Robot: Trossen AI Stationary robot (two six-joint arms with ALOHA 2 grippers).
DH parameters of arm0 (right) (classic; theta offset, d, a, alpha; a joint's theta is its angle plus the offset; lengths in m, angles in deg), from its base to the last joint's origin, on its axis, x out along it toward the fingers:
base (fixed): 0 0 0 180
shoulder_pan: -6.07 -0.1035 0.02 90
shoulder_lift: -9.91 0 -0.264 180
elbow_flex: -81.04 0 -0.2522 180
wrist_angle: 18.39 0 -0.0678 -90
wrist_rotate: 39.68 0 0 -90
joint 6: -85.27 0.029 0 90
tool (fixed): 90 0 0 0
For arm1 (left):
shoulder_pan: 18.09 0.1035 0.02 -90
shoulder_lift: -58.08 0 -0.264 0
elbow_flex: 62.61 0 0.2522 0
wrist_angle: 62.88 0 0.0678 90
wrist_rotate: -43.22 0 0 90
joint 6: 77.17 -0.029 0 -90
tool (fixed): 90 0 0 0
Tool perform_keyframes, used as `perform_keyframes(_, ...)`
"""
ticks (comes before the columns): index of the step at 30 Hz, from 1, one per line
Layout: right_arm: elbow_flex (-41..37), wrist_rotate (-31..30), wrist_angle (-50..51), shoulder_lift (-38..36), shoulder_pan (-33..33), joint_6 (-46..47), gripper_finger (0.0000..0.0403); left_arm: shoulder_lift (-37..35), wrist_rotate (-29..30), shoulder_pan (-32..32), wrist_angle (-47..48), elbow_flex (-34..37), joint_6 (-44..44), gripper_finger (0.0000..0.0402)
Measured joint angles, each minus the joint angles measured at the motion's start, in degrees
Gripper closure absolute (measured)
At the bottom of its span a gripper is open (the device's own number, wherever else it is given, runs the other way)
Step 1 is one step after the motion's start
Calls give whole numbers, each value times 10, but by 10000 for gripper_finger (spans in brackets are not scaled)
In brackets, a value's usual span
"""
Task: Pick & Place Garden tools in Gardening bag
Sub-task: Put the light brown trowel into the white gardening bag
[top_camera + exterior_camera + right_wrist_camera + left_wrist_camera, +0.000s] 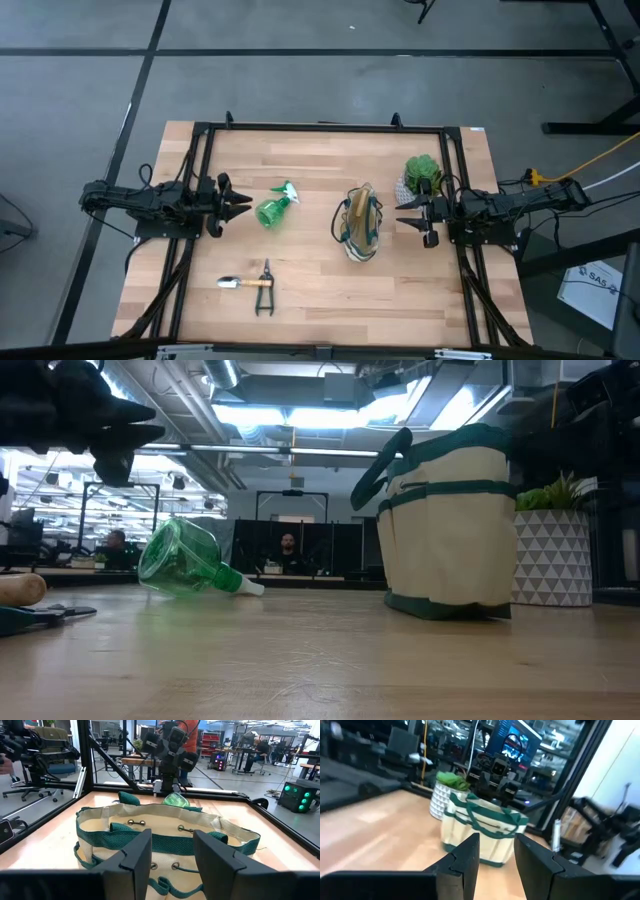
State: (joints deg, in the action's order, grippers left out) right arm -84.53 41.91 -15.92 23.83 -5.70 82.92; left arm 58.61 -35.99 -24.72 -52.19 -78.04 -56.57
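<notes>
So both my arms hover above the table. My left pincer point(243, 204) has its fingers parted around nothing, and the green spray bottle point(275, 208) lies on its side just ahead of its tips. My right pincer point(405, 218) is spread too, empty, with the gardening bag point(360, 228) standing upright right before it and the potted plant point(420, 176) just beside it. Off toward the table's near edge, well clear of both pincers, the trowel point(243, 283) and pruning shears point(265, 291) lie together.
</notes>
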Motion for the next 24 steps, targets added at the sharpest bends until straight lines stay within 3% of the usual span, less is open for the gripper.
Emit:
perform_keyframes(7, 0, 0, 0, 0, 0, 0, 256, 0, -11, 0, -1, 0, 57, 284)
perform_keyframes(16, 0, 0, 0, 0, 0, 0, 256, 21, -155, -5, -2, 0, 87, 283)
perform_keyframes(24, 0, 0, 0, 0, 0, 0, 256, 122, -121, -60, 0, -38, 47, 283)
